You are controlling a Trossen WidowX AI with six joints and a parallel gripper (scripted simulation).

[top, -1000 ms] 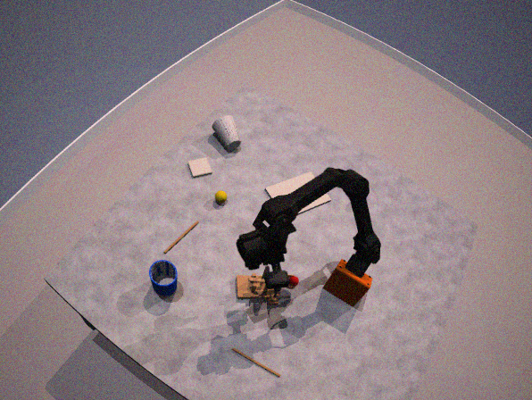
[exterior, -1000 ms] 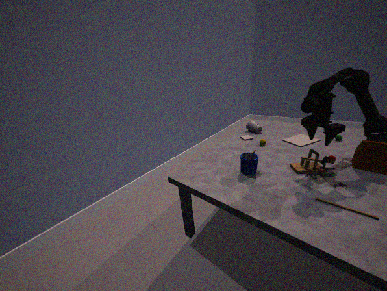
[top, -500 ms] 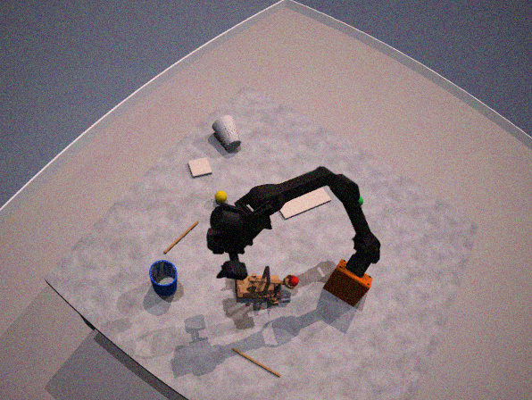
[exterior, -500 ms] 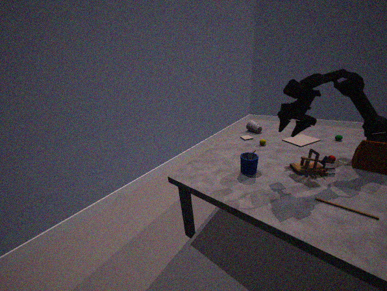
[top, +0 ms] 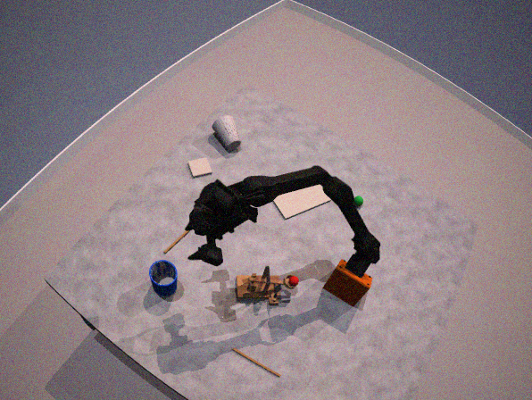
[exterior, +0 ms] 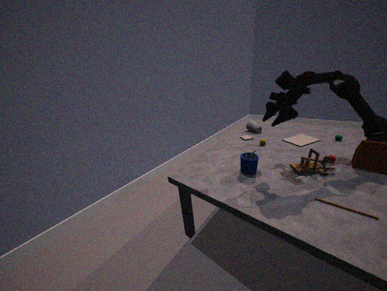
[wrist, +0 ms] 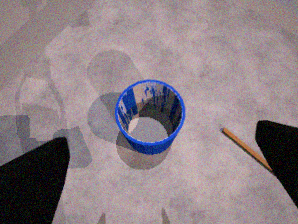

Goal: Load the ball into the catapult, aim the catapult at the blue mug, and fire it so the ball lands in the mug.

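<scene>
Robot gripper (exterior: 279, 117) spread wide and empty, raised high over the blue mug (top: 163, 277), red ball (top: 294, 280) seated in the wooden catapult (top: 261, 286) well apart from the mug, orange arm base (top: 344, 290) beyond the catapult

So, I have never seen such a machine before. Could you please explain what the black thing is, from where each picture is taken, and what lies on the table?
The black thing is a jointed robot arm on an orange base block. One picture looks down from above, one from the side of the room, one from a camera at the arm's wrist. Its two-fingered gripper hangs open high above the table and holds nothing. Below it stands a blue mug. A small wooden catapult carries a red ball. Also there: a fallen white cup, two pale flat tiles, two thin wooden sticks, a green ball and a yellow ball.
</scene>
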